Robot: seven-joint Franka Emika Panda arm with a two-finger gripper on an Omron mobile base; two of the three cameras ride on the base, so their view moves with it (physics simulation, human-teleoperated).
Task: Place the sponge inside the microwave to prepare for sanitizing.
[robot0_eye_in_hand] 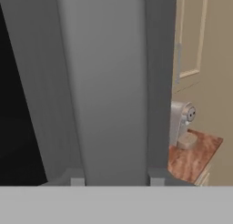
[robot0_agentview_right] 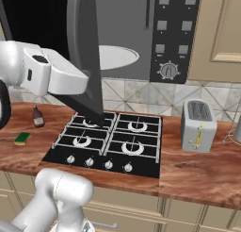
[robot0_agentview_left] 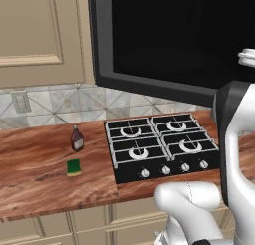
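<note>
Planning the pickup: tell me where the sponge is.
The sponge lies on the wooden counter, left of the stove, just in front of the small brown bottle.

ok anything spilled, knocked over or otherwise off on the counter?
Nothing stands out. The sponge lies flat on the wooden counter near the upright small brown bottle. The toaster stands upright right of the stove. The microwave door is swung open, as the task needs.

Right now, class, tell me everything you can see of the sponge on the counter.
The sponge is a small rectangular block, green on top with a yellow layer beneath. It lies flat on the wooden counter, left of the stove and just in front of the small brown bottle, apart from it. Nothing touches it except the counter.
</note>
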